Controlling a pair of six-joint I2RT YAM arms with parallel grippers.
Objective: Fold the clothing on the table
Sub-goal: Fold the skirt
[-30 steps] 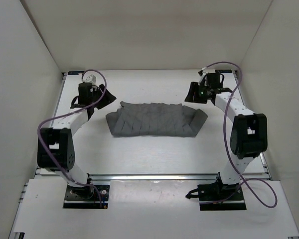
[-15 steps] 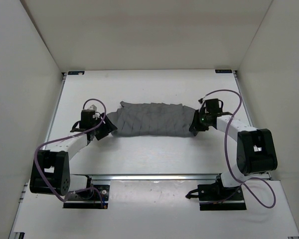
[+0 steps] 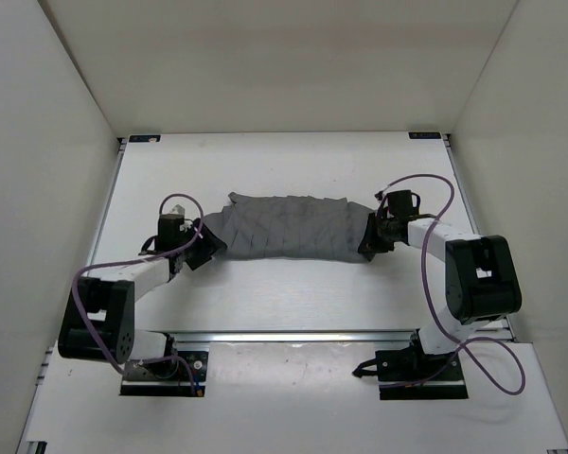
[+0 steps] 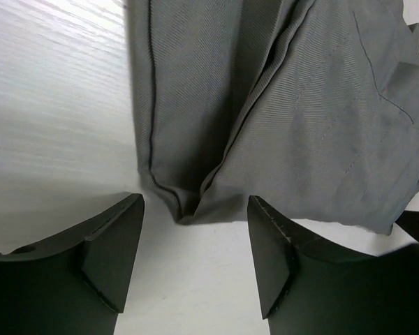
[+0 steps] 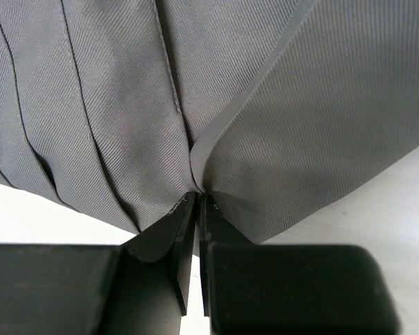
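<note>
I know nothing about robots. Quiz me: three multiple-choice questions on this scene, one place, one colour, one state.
1. Where does the clothing lie? A) flat on the table B) draped over one arm C) hanging on the wall
2. Its colour? A) red B) dark grey C) yellow
3. The right gripper is: A) wide open B) out of view C) shut on the clothing
Answers: 1 A, the top view shows it spread on the white surface; 2 B, grey in every view; 3 C, it pinches the cloth's edge.
</note>
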